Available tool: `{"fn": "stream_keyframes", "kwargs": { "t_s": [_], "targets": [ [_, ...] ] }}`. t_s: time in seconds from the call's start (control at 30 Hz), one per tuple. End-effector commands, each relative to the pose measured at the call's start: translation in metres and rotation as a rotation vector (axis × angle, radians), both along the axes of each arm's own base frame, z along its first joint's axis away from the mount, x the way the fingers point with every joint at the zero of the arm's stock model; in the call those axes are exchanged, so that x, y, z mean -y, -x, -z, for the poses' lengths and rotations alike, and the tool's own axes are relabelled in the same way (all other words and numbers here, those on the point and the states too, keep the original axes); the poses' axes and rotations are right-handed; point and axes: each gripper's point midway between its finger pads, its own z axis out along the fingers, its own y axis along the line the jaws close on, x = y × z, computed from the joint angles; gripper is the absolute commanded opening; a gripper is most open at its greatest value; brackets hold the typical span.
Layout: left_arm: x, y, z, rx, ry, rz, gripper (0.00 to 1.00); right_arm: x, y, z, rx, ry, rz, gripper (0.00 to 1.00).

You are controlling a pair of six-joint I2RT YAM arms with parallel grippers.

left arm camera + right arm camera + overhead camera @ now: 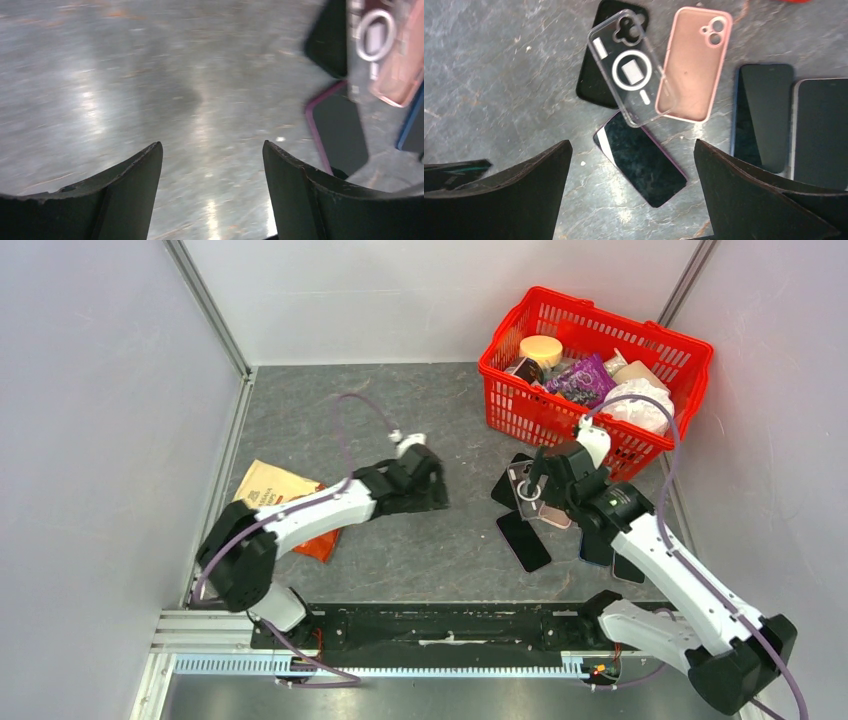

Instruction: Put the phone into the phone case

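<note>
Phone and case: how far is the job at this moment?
Done: nothing; the purple phone lies bare on the table, and the clear case and pink case are empty. In hand: nothing; left claw and right claw are open. Left: grasp a phone, seat it in a case.

Black case (591,75) half hidden under clear case (631,67); rightmost phone (821,130) cut by frame edge (right wrist).
</note>
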Motion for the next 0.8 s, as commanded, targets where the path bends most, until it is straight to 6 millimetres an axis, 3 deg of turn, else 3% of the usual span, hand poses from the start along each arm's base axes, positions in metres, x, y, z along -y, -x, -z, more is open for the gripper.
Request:
{"fn": "stream_keyframes", "kwargs": {
  "t_s": [0.0,0.17,0.27,0.5,0.77],
  "targets": [
    [0.079,-0.003,-0.006,0.05,0.022,0.073,0.79,0.038,0.005,-0.039,0.126,0.059,0.134,0.99],
    [0.148,-0.025,-0.011,0.099,0.039,0.093,0.75,0.049,0.017,-0.065,0.208,0.01,0.169,0.99],
    [0.175,-0.037,-0.013,0.126,0.042,0.079,0.74,0.053,0.022,-0.073,0.227,0.001,0.172,0.99],
    [0.21,-0.055,0.007,0.142,-0.019,0.079,0.7,0.056,0.028,-0.079,0.229,-0.002,0.163,0.99],
    [0.232,-0.065,0.027,0.16,-0.058,0.115,0.59,0.058,0.031,-0.082,0.236,0.006,0.155,0.99]
  ]
}}
